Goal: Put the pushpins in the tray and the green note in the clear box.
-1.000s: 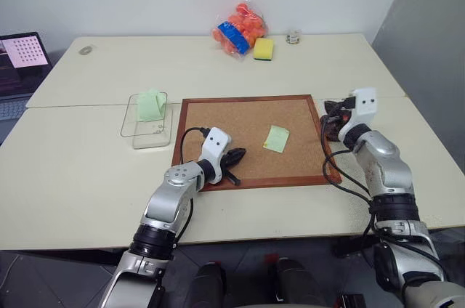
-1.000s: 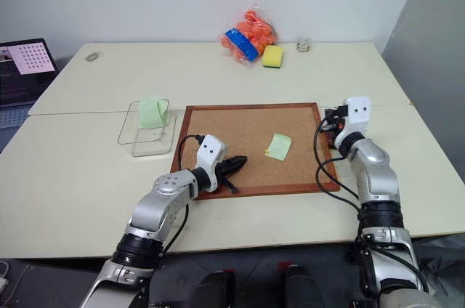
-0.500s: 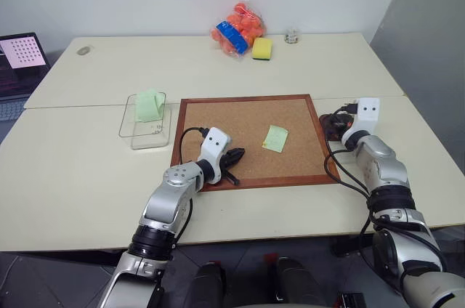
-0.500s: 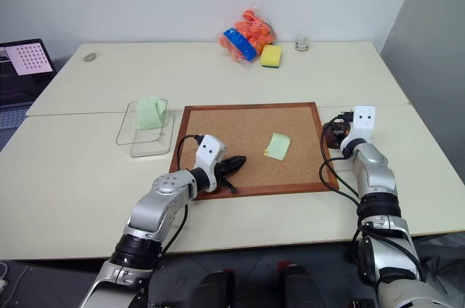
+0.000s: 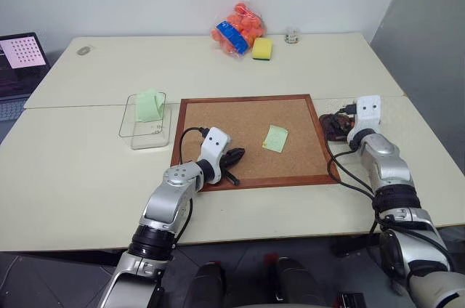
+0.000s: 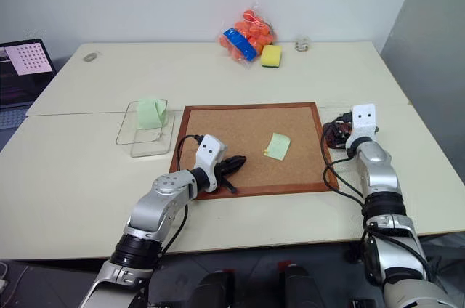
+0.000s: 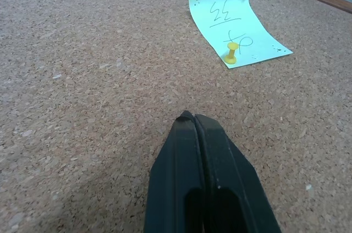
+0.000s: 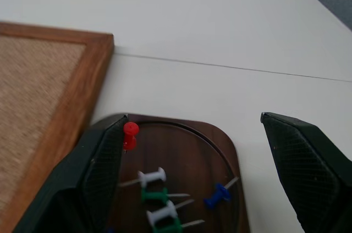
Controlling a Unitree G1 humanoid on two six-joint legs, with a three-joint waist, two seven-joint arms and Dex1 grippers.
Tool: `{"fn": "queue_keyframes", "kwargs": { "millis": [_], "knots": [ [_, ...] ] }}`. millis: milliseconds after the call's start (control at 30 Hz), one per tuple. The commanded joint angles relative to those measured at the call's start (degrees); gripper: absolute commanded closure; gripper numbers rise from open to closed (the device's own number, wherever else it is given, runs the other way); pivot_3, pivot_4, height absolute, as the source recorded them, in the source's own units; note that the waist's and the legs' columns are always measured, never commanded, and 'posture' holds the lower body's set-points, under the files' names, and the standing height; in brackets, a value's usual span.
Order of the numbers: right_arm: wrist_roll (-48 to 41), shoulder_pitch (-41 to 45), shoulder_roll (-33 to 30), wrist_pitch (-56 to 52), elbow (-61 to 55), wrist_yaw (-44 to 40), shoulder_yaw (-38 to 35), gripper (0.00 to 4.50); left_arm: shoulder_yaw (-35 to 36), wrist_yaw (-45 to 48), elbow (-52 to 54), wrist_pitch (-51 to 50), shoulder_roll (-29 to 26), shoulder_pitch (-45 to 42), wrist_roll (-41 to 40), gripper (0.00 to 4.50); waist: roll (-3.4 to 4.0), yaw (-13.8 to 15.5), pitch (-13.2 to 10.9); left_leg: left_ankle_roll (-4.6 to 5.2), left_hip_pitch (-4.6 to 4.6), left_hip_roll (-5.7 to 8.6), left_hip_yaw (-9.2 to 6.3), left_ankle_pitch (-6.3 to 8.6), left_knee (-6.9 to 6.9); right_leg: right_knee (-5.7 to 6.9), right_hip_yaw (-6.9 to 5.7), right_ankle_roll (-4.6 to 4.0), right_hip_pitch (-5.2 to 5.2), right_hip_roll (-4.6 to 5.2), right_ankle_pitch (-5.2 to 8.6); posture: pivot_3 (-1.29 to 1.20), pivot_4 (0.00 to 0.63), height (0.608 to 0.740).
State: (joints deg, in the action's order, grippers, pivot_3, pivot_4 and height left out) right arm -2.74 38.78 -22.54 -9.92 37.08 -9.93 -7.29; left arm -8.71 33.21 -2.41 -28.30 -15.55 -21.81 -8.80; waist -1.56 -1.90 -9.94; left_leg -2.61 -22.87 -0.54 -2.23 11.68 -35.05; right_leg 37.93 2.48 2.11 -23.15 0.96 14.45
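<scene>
Head views: right gripper [image 5: 341, 125] hangs over the small dark reddish-brown wooden tray [image 5: 333, 128], just beside the cork board's [image 5: 240, 115] right edge. Left gripper [image 5: 234, 158] rests on the cork, near the pale yellow-green square paper note [image 5: 275, 138]. The clear plastic box [image 5: 145, 120] sits off the board's left edge, with a mint-green folded paper inside.

Left wrist view: fingers [image 7: 206, 189] pressed together, nothing between them. The note has one yellow pushpin [image 7: 231, 55] through it — not yet pulled.

Right wrist view: jaws wide apart and empty. A red pushpin [image 8: 130, 134] lies at the tray rim; white, green and blue pins lie on the tray floor.

Judgement: a pin drop looks just done (red one likely). Next the yellow pin needs pulling — a fine pinch. The tray's near part is cut off, so pin count unclear.
</scene>
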Motion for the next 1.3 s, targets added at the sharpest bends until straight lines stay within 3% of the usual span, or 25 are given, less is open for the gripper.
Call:
{"fn": "queue_keyframes", "kwargs": {
  "millis": [33,400,733,967,1300],
  "knots": [
    [1.27,1.17,-0.75,1.43,0.7,0.79,0.15,0.39,-1.51,0.39,-1.3,-1.84,-0.25,1.41,0.54,4.5,0.0,0.0,0.0,0.0,0.0,0.0,0.0,0.0,0.0,0.0,0.0,0.0,0.0,0.0,0.0,0.0,0.15,0.74],
    [0.75,1.72,-0.13,1.48,1.34,-0.31,-0.58,0.39,-1.42,0.17,-1.03,-2.0,-0.24,1.63,0.55,4.5,0.0,-0.01,0.0,0.0,0.0,0.0,0.0,0.0,0.0,0.0,0.0,0.01,0.0,0.0,0.0,0.0,0.15,0.74],
    [-2.62,1.95,1.3,-7.07,0.06,-0.73,-2.08,0.39,-1.66,-0.04,-1.5,-1.82,0.18,1.05,0.73,4.5,0.0,0.0,0.0,0.0,0.0,0.0,0.0,0.0,0.0,0.0,0.0,-0.01,0.0,0.0,-0.01,0.0,0.15,0.74],
    [-2.58,2.55,1.04,-4.61,-0.72,-0.25,-2.14,0.39,-1.41,-0.06,-1.84,-1.63,0.04,0.87,0.78,4.5,0.0,0.0,0.0,0.0,0.0,0.0,0.0,0.0,0.0,0.01,0.0,0.01,0.01,0.0,0.01,0.0,0.15,0.74],
    [-4.83,-3.24,-0.3,-6.46,-21.26,-9.98,1.89,0.39,-1.14,-0.15,-2.53,-1.04,0.02,0.63,0.88,4.5,0.01,0.04,0.01,0.0,-0.01,0.0,-0.02,0.0,-0.01,0.01,-0.01,0.18,0.0,0.0,0.1,0.0,0.15,0.74]
  ]
}}
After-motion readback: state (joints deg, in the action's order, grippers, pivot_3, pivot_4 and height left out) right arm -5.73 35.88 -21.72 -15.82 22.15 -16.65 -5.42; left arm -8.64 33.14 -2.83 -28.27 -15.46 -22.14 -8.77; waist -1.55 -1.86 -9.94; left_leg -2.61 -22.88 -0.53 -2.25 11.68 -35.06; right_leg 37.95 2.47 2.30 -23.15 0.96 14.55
